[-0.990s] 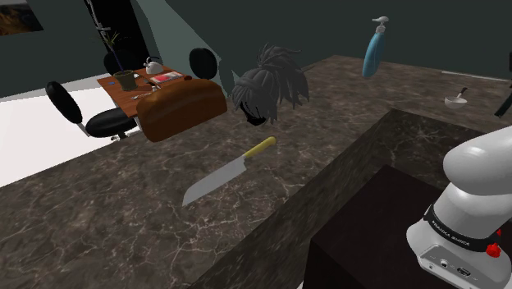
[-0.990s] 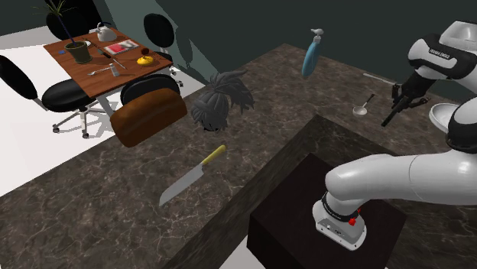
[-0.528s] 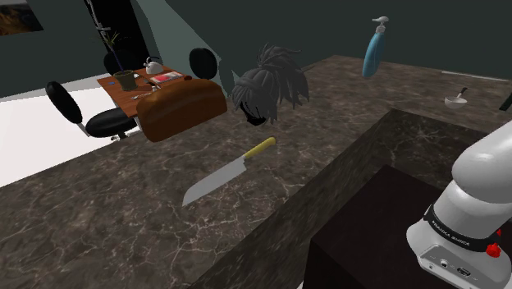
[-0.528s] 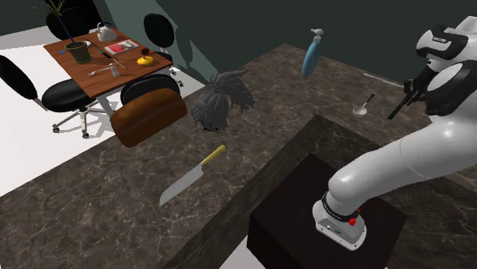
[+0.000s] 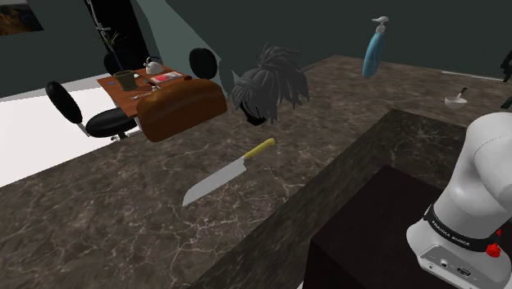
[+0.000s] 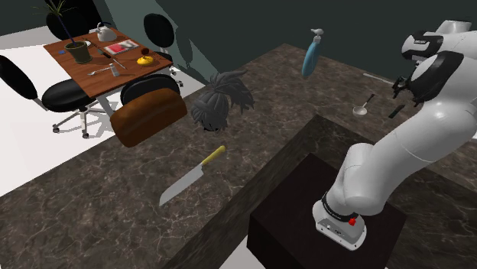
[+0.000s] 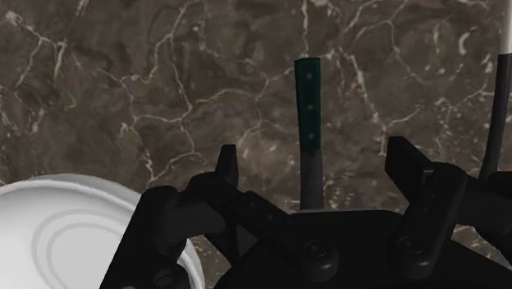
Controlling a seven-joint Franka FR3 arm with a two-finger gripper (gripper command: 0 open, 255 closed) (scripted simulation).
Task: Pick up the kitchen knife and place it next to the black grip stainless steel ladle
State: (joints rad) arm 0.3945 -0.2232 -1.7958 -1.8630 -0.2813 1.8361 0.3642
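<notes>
Black two-finger hand (image 7: 317, 160), pointing down at the bench (image 5: 123, 213), fingers (image 7: 228, 168) spread well apart and gripping nothing. Seen in the gap between them, lying on the dark brown, white-veined stone beneath: a dark riveted handle (image 7: 307, 98) on a grey stem, touching neither finger, its other end hidden behind the hand. Off to one side of the fingers, part of a white round dish (image 7: 57, 222) with raised rings.

In the second exterior view, hand between two and three o'clock of the picture, carried on a white arm (image 6: 413, 149) bending up from a dark box stand (image 6: 290, 229) at four o'clock. On the bench at nine o'clock of the hand and near it, the ladle (image 6: 362, 108): small pale bowl, short dark grip pointing to one o'clock. Leaning at ten o'clock of the ladle, a blue spray bottle (image 6: 310, 55).

Well apart from the ladle, at eight o'clock of it in the shoulder view, the knife (image 5: 226, 174), lying flat on the bench near the picture's middle, untouched: broad grey blade tipped toward eight o'clock, yellow handle toward two o'clock. At eleven o'clock of the knife, a brown loaf (image 5: 180, 111); at one o'clock of it, a dark shaggy tuft (image 5: 267, 86), the two side by side. Farther out at ten o'clock, black swivel chairs (image 5: 111, 123) on a white floor (image 5: 33, 139).
</notes>
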